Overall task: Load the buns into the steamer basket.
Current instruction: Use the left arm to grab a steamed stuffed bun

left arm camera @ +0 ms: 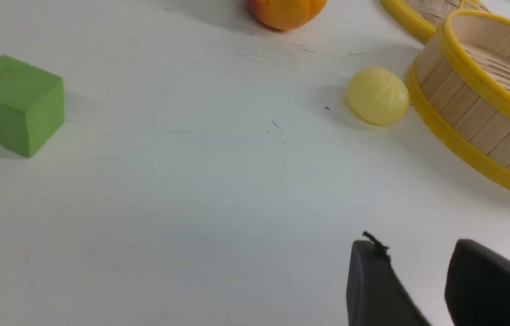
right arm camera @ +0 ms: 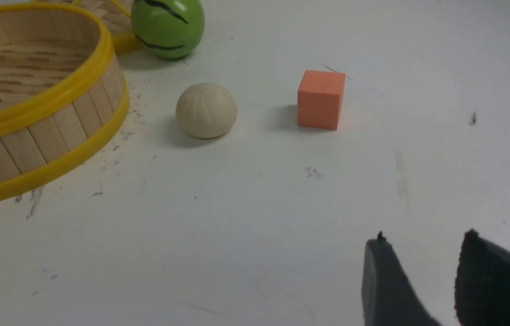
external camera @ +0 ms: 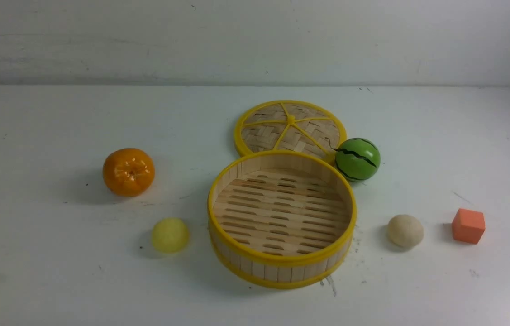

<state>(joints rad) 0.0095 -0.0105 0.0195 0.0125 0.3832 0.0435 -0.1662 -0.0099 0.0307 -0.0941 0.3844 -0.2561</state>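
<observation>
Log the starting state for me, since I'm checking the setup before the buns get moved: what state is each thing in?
Steamer basket: upright, uncovered, no bun inside.
Woven lid: off the basket.
Yellow bun: on the table, outside the basket.
Cream bun: on the table, outside the basket.
Left gripper: jaws open, holding nothing.
Right gripper: jaws open, holding nothing.

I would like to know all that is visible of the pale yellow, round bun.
The small pale yellow round bun looks matte, with faint pleat-like creases on top. It seems soft or doughlike, though its material is uncertain. It rests on the white table, left of the round bamboo steamer basket and outside it. Only the table touches it.
</observation>
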